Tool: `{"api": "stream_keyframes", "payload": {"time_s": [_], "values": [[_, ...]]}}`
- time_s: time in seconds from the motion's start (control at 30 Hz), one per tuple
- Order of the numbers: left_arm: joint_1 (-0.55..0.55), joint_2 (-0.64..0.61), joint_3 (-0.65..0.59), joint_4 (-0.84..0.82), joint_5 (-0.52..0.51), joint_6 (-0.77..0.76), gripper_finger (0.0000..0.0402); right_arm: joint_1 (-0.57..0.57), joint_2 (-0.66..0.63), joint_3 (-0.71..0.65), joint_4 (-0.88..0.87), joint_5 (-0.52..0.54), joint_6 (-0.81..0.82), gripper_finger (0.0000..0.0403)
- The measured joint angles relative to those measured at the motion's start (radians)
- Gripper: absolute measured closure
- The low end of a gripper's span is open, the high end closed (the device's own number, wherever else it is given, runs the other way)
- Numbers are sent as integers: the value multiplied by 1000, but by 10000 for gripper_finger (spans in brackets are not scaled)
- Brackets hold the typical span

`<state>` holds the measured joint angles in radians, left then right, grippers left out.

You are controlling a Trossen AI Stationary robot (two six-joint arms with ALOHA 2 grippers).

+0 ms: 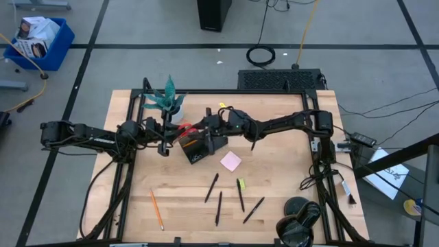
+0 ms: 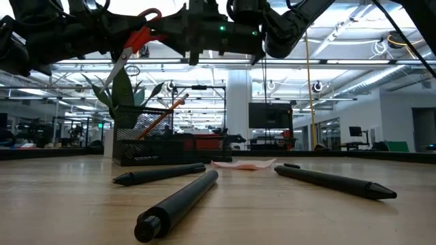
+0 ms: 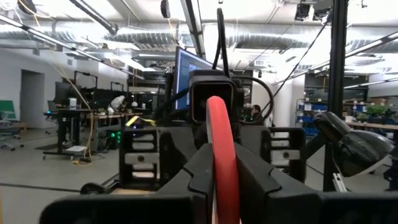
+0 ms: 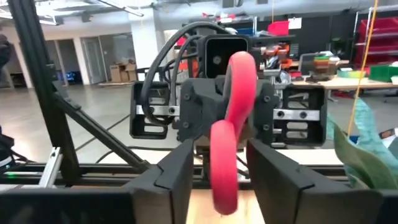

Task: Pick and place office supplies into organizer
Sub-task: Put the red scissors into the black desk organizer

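The red-handled scissors (image 1: 185,129) hang in the air above the black organizer (image 1: 200,148), between my two grippers, which face each other. My left gripper (image 3: 221,165) comes from the table's left and is shut on the scissors. My right gripper (image 4: 221,171) comes from the right and is open, a finger on either side of the nearer red loop (image 4: 224,162), with a gap on both sides. In the low view the blade (image 2: 118,65) slants down below the handle. The pink sticky pad (image 1: 230,161), black pens (image 1: 212,186) and an orange pencil (image 1: 157,210) lie flat on the table. My left gripper pinches a red handle loop (image 3: 219,124) of the scissors between its two fingers, coming about level from the table's left. The loop stands on edge and rises out of the fingers. The scissors are lifted clear of the table, blade slanting down.
A potted green plant (image 1: 167,101) stands at the far left of the table, close behind the grippers. An orange pencil (image 2: 163,116) sticks up out of the organizer. More pens (image 1: 253,210) and a yellow-green bit (image 1: 241,184) lie on the near half of the table.
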<state>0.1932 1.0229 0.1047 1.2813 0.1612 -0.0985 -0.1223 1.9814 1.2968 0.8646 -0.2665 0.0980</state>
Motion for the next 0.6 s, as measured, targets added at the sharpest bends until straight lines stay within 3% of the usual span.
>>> {"api": "stream_keyframes", "payload": {"time_s": [0.3,0.6], "values": [[-2,0,0,0,0,8,385,0,-3,0,-22,7,-17,381],[-3,-4,0,7,-6,3,297,-1,-17,-1,-92,-1,-10,386]]}}
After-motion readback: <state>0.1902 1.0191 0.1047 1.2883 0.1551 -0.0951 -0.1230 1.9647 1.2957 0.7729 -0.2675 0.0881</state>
